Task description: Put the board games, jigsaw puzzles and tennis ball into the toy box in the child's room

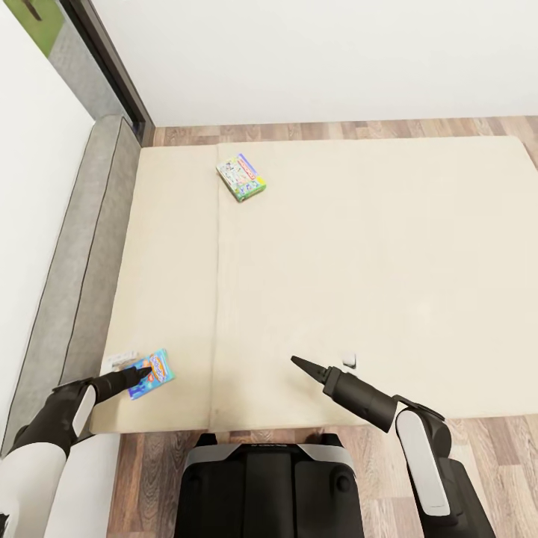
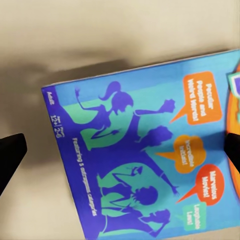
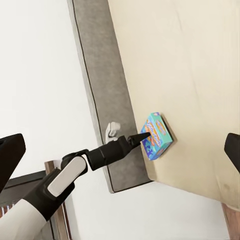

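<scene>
The left gripper [image 1: 140, 372] hung directly over the blue board game [image 1: 155, 373], jaws spread wide and empty astride its short axis

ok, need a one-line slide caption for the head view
Left gripper reaches the blue board game at the bed's near corner; a second game box lies farther up the mattress.

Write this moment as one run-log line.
left claw: open, over blue board game | right claw: idle above bed | green-white board game: untouched
</scene>
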Tool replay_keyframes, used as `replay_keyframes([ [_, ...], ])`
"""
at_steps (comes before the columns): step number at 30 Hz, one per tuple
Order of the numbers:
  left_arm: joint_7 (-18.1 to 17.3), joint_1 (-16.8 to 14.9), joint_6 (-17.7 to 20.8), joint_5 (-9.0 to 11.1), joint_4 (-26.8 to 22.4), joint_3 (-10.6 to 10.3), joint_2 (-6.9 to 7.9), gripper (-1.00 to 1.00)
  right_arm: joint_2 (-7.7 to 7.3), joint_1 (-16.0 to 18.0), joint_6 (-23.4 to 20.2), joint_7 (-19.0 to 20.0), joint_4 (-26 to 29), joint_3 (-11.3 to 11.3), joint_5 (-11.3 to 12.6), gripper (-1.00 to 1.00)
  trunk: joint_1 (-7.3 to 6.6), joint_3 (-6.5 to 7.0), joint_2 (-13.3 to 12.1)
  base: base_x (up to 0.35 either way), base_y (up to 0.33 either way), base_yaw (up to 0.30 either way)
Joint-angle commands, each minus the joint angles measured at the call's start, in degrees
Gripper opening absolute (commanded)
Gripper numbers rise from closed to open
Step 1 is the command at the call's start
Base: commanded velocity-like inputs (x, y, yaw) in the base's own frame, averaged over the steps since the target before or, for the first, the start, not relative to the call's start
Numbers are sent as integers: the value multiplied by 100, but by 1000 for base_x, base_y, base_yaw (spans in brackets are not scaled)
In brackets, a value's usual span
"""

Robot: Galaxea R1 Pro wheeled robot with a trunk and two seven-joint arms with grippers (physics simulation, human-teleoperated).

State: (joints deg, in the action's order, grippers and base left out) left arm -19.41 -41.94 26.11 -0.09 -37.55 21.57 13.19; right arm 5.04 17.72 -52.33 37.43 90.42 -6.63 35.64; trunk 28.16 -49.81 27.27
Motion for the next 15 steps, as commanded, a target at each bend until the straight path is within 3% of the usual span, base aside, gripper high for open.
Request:
replay_keyframes([
  [1, -50, 2, 59, 37, 73, 17, -161, 100, 6, 3, -31, 26, 1, -14, -14, 100, 4, -5, 6, 0, 0, 0],
  [15, -151, 2, 52, 42, 73, 23, -127, 100, 6, 3, -31, 12, -3, -12, -13, 100, 4, -5, 6, 0, 0, 0],
])
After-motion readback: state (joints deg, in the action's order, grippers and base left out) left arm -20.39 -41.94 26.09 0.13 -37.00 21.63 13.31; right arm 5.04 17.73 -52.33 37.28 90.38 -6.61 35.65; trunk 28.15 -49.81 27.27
